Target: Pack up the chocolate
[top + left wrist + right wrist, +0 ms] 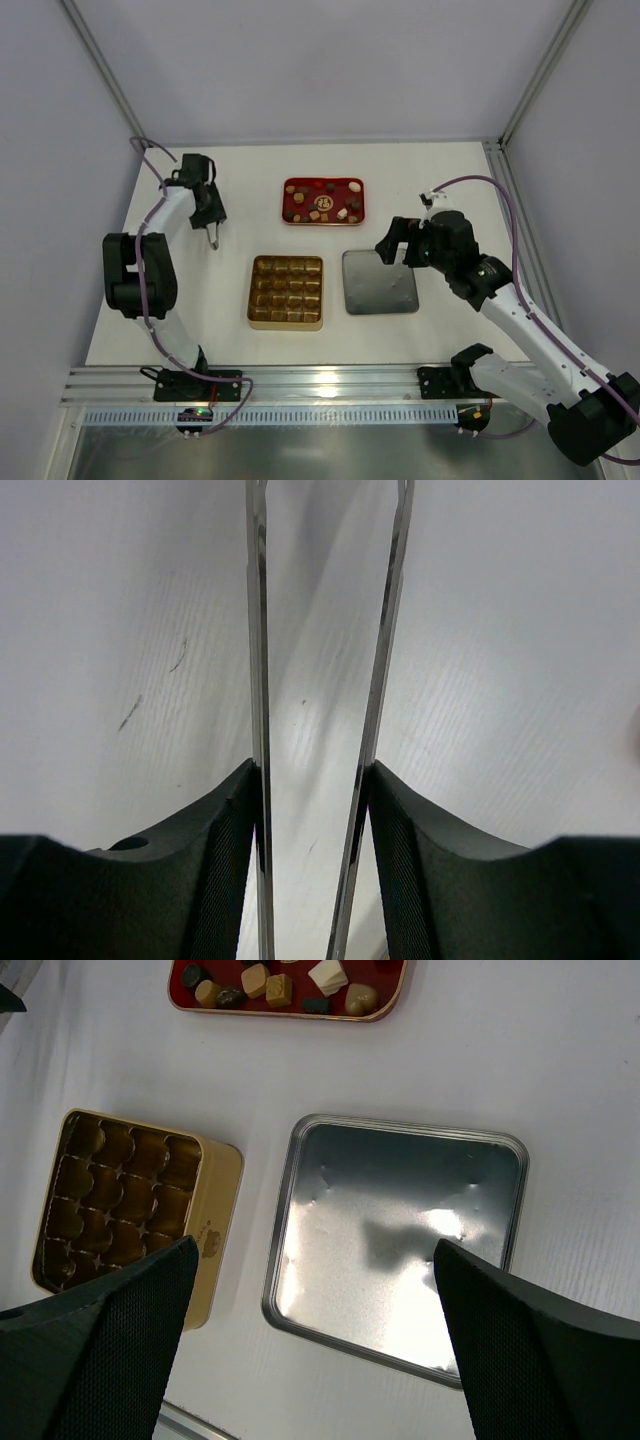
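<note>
- Tabletop [450, 180]: white, with an aluminium rail [330, 380] along its near edge.
- Red tray [287, 190]: at the far middle (a round emblem at its centre).
- Gold box [286, 324]: nearer, gridded into rounded cells, open side up.
- Silver tin [380, 282]: shallow and square with rounded corners, just right of the box, not touching it.

Brown and cream chocolate [315, 214]; gold gridded box [286, 292]

Left flank: open table [200, 320] between the left gripper [214, 242] and the gold box [286, 325].
Middle: narrow lane between gold box and silver lid [379, 288].
Far strip: free band before the red tray [340, 181].
Obstacle: right gripper [393, 250] over the lid's far edge, jaws wide.
</note>
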{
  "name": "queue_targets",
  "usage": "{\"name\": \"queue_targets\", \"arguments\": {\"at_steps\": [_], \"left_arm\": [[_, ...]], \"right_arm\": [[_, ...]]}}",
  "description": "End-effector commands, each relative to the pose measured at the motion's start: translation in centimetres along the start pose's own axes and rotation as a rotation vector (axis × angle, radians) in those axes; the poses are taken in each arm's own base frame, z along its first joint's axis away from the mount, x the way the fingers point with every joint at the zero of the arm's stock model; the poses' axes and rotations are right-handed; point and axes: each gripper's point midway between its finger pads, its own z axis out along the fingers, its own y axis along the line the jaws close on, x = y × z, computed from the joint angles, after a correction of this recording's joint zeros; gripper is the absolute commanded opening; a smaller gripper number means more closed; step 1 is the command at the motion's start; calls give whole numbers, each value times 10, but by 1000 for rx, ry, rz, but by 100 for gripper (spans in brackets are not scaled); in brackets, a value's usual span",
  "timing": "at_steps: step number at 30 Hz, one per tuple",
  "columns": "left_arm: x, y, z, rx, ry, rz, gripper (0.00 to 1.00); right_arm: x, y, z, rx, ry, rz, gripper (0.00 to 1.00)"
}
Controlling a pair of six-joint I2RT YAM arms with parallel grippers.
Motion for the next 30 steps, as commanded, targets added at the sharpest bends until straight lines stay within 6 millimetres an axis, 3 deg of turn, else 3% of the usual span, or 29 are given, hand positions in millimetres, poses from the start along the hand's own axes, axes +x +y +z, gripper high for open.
{"name": "queue_targets", "arguments": {"at_steps": [1, 17, 30], "left_arm": [[-26, -1, -40, -1, -77, -26, 47], [-36, -17, -118, 50, -123, 8, 47], [-29, -53, -174, 177, -144, 100, 47]], "right_arm": [[-14, 8, -3, -31, -56, 8, 100], [-16, 8, -3, -25, -59, 7, 100], [-14, 7, 0, -18, -50, 17, 100]]}}
